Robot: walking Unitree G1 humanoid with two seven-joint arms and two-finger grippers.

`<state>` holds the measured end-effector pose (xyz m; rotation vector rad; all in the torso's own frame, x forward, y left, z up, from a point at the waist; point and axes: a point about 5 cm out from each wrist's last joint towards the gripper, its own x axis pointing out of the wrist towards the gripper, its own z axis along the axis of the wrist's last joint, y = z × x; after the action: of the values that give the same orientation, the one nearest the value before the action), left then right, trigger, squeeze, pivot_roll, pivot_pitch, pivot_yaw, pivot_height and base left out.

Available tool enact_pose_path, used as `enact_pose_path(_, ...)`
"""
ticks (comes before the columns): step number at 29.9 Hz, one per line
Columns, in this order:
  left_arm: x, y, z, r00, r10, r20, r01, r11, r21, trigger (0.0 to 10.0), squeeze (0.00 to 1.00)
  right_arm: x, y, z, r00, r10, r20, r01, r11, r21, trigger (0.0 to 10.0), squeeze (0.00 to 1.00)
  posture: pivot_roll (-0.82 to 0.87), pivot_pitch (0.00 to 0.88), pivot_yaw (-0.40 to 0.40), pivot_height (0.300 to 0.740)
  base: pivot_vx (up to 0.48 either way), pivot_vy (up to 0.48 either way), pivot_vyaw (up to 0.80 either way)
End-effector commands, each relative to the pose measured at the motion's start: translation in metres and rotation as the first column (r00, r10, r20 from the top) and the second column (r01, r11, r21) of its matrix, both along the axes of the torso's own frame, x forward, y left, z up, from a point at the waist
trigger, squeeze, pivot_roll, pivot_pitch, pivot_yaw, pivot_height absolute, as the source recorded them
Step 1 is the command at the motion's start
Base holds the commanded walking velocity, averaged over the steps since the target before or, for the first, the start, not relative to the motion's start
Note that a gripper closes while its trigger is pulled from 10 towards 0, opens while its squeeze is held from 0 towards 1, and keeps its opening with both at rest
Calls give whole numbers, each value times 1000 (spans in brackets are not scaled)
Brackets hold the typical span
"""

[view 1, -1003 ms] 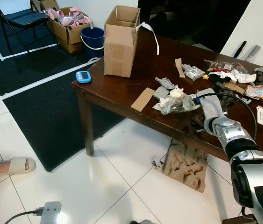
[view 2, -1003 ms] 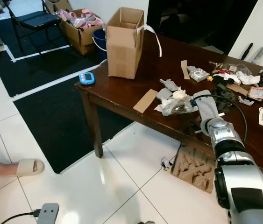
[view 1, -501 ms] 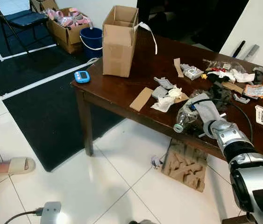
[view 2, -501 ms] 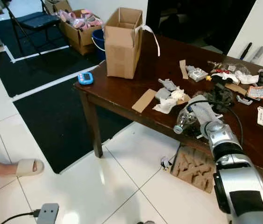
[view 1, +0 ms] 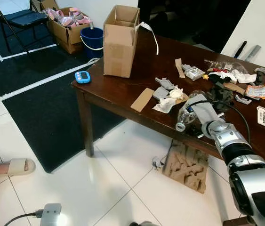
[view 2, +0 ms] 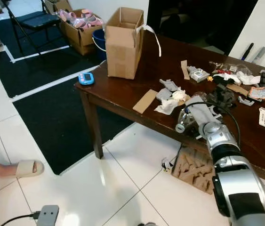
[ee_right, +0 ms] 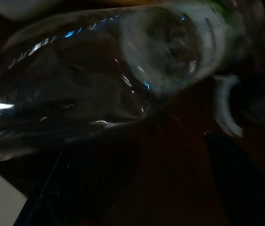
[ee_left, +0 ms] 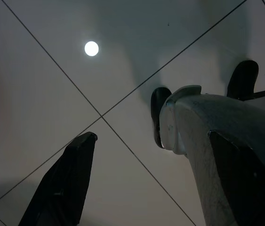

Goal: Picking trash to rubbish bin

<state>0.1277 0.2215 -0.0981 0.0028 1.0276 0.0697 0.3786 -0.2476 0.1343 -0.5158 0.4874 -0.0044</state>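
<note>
Dark wooden tabletop (view 1: 123,87) carries scattered litter. Tall open cardboard box (view 1: 120,41) stands upright well away from the right pincer (view 1: 192,121), toward the far corner; blue bucket (view 1: 92,41) on the floor beyond it. Right pincer sits at the tabletop's near edge, clenched on a clear plastic bottle (view 1: 185,117), which lies tilted, its capped end right by the edge. Crumpled white tissue (view 1: 166,104) just beside the pincer, flat cardboard strip (view 1: 142,99) a little farther along the edge. Small blue timer (view 1: 82,77) near the tabletop's corner, well apart. Left pincer (ee_left: 123,183) hangs over the tiles, fingers spread, released. A person's foot in a beige slipper (view 1: 14,166) rests on the floor.
</note>
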Motion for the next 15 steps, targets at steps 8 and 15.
enact_pose_path(8,-24,-8,-9,996,-12,-92,9,1000,-29,10000,0,-5,-22,2,995,-100,8,100,990,-100,10000,0,222,149,-85,740,0,0,0)
enact_pose_path(15,-26,-7,-10,995,-11,-98,9,1000,-27,10000,0,-7,-29,5,997,-73,-20,67,974,-218,10000,0,222,156,-86,740,0,0,0)
